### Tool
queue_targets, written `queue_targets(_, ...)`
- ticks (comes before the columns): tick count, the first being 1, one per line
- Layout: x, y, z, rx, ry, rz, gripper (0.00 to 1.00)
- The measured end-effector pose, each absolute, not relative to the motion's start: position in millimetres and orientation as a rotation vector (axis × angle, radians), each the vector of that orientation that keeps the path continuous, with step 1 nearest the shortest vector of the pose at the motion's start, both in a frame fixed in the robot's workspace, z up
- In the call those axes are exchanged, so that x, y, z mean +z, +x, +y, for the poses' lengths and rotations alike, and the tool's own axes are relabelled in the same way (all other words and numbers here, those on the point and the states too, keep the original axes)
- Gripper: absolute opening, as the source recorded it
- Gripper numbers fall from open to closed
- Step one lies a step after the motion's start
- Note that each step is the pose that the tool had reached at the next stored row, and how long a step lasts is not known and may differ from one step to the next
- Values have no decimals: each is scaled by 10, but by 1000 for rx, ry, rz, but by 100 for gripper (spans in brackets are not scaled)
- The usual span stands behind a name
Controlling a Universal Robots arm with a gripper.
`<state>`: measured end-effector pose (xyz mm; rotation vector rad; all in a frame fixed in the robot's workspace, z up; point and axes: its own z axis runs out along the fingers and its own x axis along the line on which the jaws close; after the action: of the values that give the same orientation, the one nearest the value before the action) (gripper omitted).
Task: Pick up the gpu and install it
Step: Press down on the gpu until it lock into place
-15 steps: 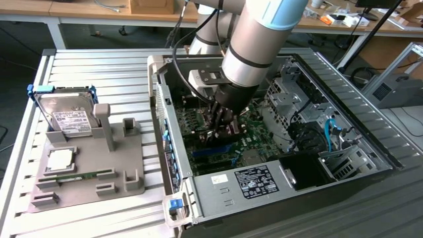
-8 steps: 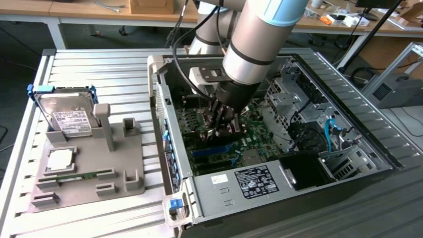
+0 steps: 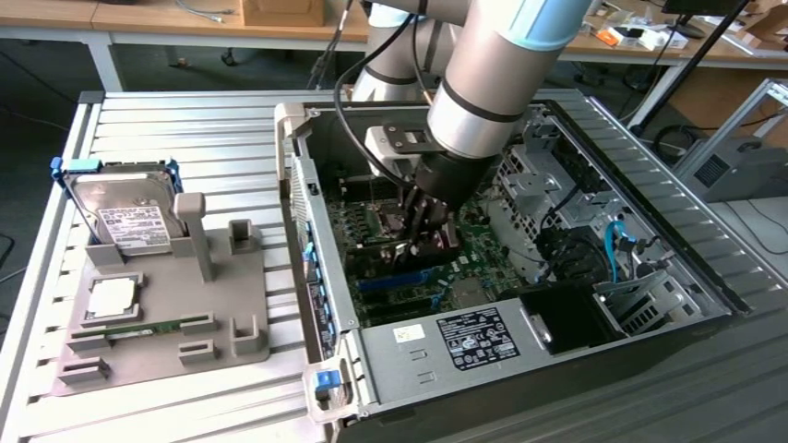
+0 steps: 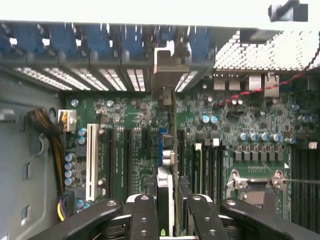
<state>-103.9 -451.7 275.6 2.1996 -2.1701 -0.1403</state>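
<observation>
The gpu (image 4: 167, 150), a thin dark circuit card with a silver end bracket, stands edge-on above the green motherboard (image 4: 240, 125), pinched along its top edge by the black end effector (image 4: 167, 210); light, stiff, probably fragile.

My black fingers (image 4: 144, 220) frame a dark gpu (image 4: 167, 145) over the green motherboard (image 4: 250, 120), beside a white slot (image 4: 92, 160) and blue latches (image 4: 65, 37).
</observation>
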Motion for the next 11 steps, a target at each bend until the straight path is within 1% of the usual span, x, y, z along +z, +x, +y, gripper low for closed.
queue_targets(11,2756,-1022,-4521,-141,2190,-2179,27)
